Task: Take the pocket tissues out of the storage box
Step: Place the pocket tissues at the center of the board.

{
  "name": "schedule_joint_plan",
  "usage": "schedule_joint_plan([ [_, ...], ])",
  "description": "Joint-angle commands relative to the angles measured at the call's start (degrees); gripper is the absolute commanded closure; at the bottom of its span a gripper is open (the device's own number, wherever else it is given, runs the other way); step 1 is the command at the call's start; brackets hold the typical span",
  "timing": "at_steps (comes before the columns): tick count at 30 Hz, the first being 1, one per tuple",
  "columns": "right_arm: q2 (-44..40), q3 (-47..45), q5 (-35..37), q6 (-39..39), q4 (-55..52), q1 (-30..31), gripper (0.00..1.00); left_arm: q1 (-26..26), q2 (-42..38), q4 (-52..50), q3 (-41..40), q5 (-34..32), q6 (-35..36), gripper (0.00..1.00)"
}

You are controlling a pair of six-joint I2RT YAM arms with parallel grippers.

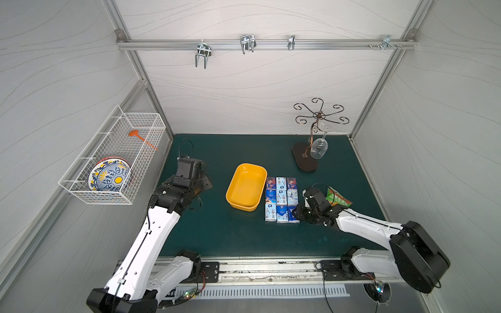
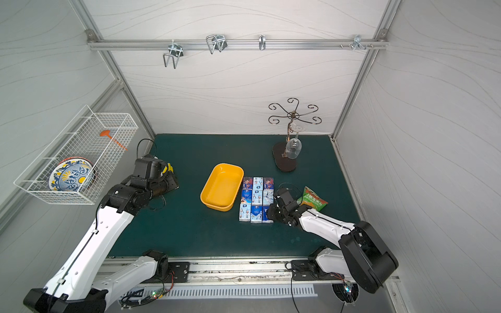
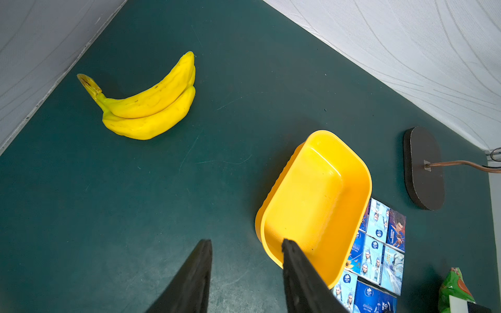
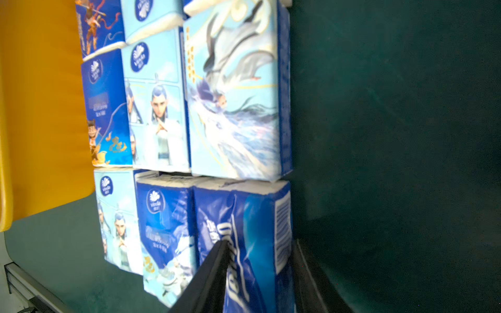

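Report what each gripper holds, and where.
The left gripper holds nothing. The right gripper flanks the dark-blue corner tissue pack on two sides; whether it grips cannot be told.

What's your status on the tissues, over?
Left gripper open, empty. Right gripper straddles corner packet, grip unclear. Nine pocket tissues on the mat, storage box empty. Nothing in the way.

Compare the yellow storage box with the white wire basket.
The storage box is solid yellow plastic; the wire basket is open white mesh. The storage box sits on the green mat; the wire basket hangs on a side wall. The storage box is empty, the pocket tissues beside it; the wire basket holds a patterned plate and an orange utensil. Both are open-topped and rectangular.
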Motion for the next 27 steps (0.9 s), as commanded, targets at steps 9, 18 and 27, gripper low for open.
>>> schedule_joint_plan([
  [9, -1.2, 2.1, 3.2, -0.3, -6.5, 0.6, 0.47, -0.2, -0.8, 0.9, 1.8, -0.6, -0.3, 0.54],
  [18, -5.1, 8.7, 5.8, -5.4, -12.7, 0.6, 0.44, -0.2, -0.2, 0.9, 1.8, -0.5, 0.1, 0.53],
  [27, -0.8, 17.2, 9.0, -10.6, -16.4, 5.1, 0.44, -4.6, 9.5, 1.8, 1.9, -0.3, 4.9, 0.54],
])
